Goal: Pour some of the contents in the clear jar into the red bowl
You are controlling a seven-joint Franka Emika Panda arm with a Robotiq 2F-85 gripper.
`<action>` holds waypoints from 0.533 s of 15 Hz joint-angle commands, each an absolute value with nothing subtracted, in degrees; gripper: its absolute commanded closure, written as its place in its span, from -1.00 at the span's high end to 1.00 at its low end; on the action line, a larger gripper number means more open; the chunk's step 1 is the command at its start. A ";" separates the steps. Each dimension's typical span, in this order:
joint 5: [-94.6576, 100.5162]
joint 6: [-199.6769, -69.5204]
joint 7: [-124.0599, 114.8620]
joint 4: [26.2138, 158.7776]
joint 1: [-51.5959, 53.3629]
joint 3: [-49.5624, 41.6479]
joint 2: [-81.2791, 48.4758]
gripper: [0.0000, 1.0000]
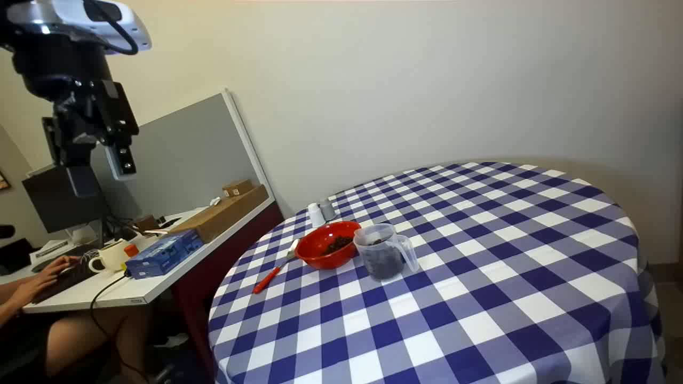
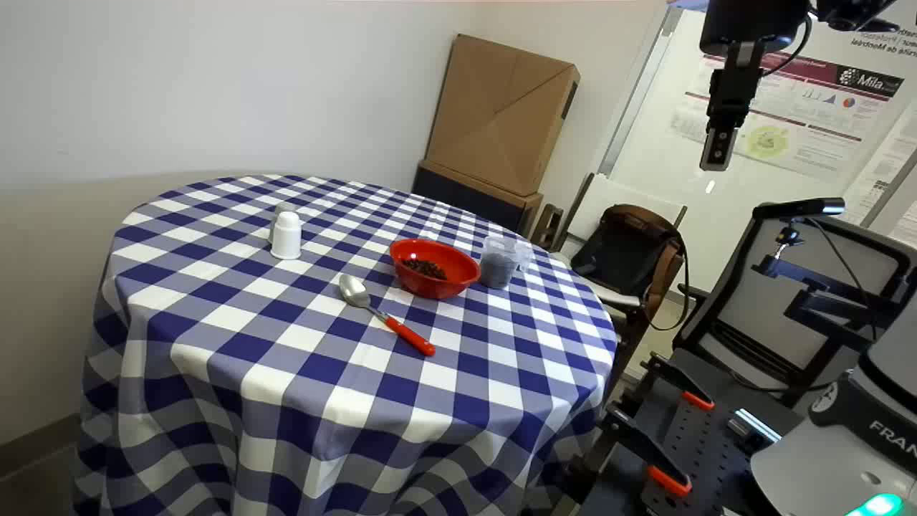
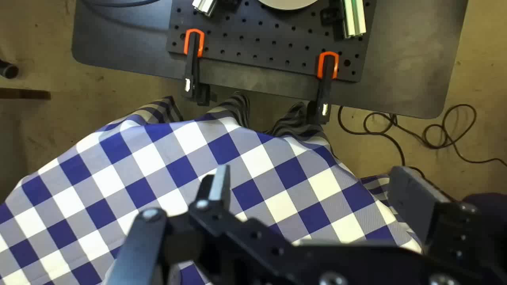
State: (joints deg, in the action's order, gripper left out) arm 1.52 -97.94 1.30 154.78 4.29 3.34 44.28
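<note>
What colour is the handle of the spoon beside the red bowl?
The handle is red; it shows best in an exterior view.

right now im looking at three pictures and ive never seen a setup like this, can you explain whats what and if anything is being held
The machine is a robot arm ending in a two-fingered gripper. Two pictures come from cameras outside the robot, viewing the cloth-covered table from different places. The third is the wrist view, looking down past the gripper's fingers. On the table, a clear jar with something dark inside stands beside a red bowl that already holds dark bits. Nearby are a red-handled spoon, a white shaker-like pot and a grey pot. Nothing is held: the gripper is open, up in the air, away from the jar.
</note>
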 commanded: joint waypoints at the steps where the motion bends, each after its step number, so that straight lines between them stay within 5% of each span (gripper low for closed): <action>1: 1.55 -97.87 1.24 154.71 4.37 3.28 44.25 1.00; 8: 6.97 -92.81 11.05 150.63 5.16 1.70 38.38 1.00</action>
State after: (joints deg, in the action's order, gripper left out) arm 3.18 -96.84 5.67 154.43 4.79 3.09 43.68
